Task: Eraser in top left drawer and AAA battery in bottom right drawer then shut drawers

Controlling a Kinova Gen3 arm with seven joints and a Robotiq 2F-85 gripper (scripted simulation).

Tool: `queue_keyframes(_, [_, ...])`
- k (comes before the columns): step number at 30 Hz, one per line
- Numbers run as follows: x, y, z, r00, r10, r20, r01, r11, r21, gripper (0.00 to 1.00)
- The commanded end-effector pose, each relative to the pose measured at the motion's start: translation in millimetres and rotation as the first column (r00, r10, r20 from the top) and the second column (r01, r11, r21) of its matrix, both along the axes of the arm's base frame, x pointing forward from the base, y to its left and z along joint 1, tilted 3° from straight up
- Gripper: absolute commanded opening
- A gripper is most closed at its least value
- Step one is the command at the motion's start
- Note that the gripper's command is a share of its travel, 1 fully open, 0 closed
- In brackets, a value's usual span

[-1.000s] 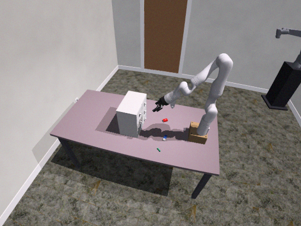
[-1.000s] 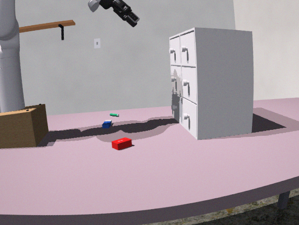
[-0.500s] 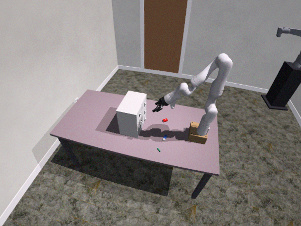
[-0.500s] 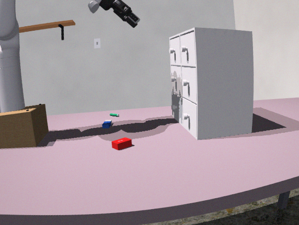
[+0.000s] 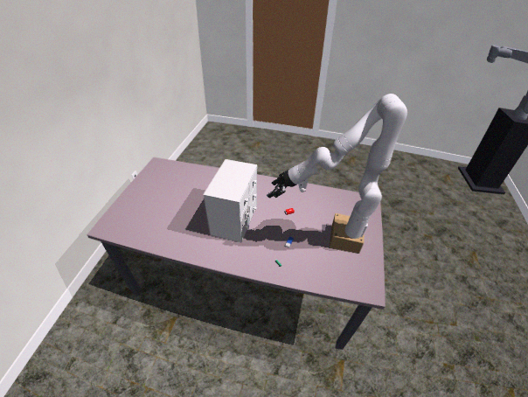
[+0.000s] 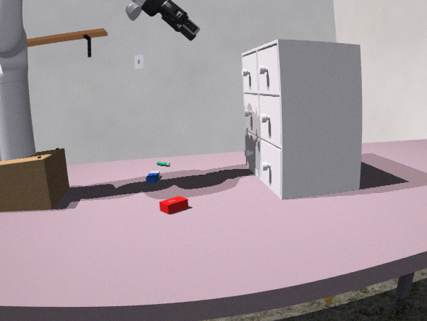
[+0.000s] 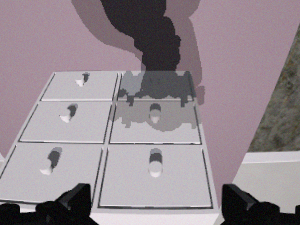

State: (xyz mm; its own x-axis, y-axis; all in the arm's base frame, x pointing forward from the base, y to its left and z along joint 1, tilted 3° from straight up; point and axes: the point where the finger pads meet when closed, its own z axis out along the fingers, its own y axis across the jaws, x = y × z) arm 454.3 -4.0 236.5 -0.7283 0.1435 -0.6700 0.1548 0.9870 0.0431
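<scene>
Bottom-left drawer's knob (image 7: pixel 156 86) is lost in shadow in wrist view; arm (image 6: pixel 13 106) is cut off by exterior view's top edge.

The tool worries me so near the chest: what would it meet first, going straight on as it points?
Probably the top row's left drawer, at or near its handle. Depth is hard to judge, so which of the two comes first is uncertain.

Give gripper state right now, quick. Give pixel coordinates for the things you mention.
Gripper (image 5: pixel 275 189) (image 6: pixel 194 34) (image 7: pixel 156 199): open wide, holding nothing, up in front of the chest (image 5: pixel 225 216) (image 6: pixel 319 117) (image 7: pixel 106 124).
</scene>
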Motion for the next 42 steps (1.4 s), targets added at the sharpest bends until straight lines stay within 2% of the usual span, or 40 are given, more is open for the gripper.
queue_keyframes(1, [-0.4,-0.7,-1.2,1.000,-0.001,0.002,0.001,1.000,-0.002,1.00])
queue_keyframes(42, [3.3,-0.9,-5.6,0.999,-0.002,0.042,0.003,1.000,-0.008,1.00])
